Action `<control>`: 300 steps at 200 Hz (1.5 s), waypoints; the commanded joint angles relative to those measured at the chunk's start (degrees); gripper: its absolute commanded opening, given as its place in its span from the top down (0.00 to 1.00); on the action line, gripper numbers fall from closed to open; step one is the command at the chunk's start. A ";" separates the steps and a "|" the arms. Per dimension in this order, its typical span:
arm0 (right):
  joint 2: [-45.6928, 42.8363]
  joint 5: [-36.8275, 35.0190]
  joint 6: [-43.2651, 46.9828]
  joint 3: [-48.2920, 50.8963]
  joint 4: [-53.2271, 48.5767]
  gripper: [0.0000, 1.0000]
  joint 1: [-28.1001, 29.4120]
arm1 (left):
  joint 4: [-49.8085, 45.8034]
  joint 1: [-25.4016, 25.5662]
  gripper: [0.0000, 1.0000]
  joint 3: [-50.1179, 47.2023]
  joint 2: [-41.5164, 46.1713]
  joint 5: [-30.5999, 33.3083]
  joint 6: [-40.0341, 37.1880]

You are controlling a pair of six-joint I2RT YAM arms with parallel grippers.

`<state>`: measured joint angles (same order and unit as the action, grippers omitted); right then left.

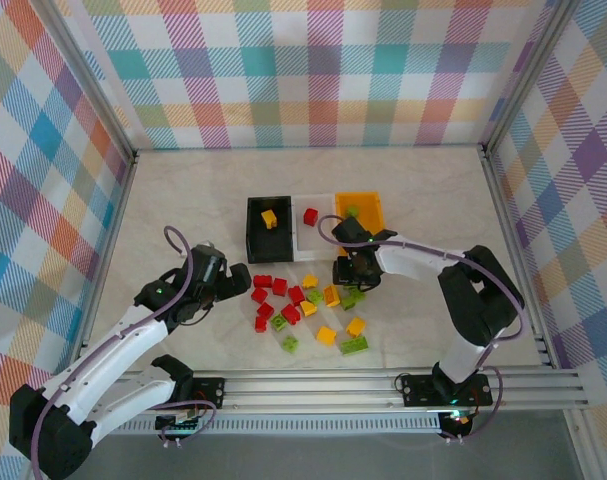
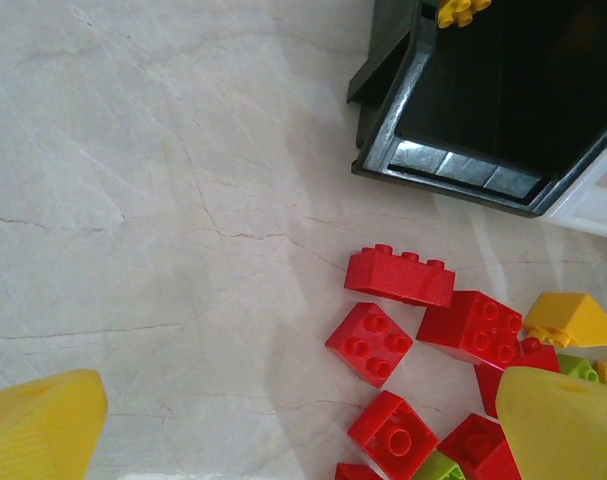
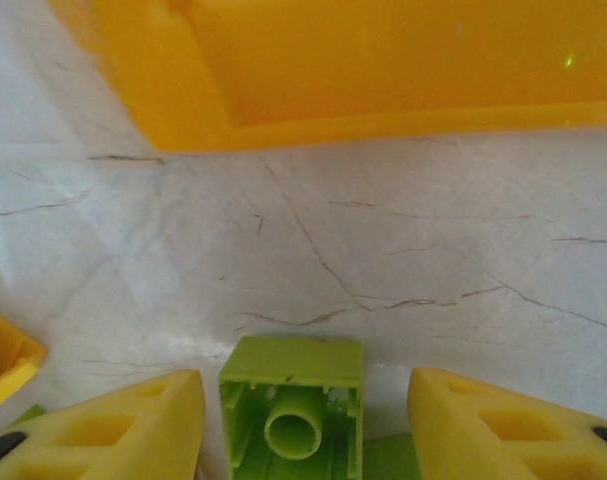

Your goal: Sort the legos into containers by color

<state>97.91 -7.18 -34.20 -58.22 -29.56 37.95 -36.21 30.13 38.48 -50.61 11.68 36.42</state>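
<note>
Green brick (image 3: pixel 293 375): likely light, stiff, slick plastic; on the table (image 3: pixel 283 250) near the orange bin (image 3: pixel 163 90); grip across flat sides. Right gripper (image 3: pixel 305 392): straddling it, not clenched. Left gripper (image 2: pixel 303 400): released

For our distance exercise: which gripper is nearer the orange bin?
Right: the right gripper hangs just in front of the orange bin; the left gripper sits left, past the black bin.
</note>
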 commanded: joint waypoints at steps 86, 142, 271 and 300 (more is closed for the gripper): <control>-12.53 -5.18 2.40 -0.59 -1.38 0.69 -0.02 | -0.34 -1.04 0.00 2.20 -0.02 0.84 -2.25; -8.65 -7.17 3.62 -12.26 -5.40 0.69 -6.94 | -0.27 -1.04 0.00 2.61 0.56 0.56 -0.92; 2.52 -4.34 3.09 -24.06 -3.91 0.32 -11.15 | 4.50 5.29 0.19 1.24 -12.77 -12.11 -5.95; -1.37 -5.12 2.84 -18.91 -2.81 0.31 -11.17 | 2.71 10.96 0.21 -0.21 -15.59 -11.88 -4.82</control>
<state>99.83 -12.49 -30.81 -80.40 -33.01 26.59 -32.62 37.26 39.72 -64.95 1.34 31.68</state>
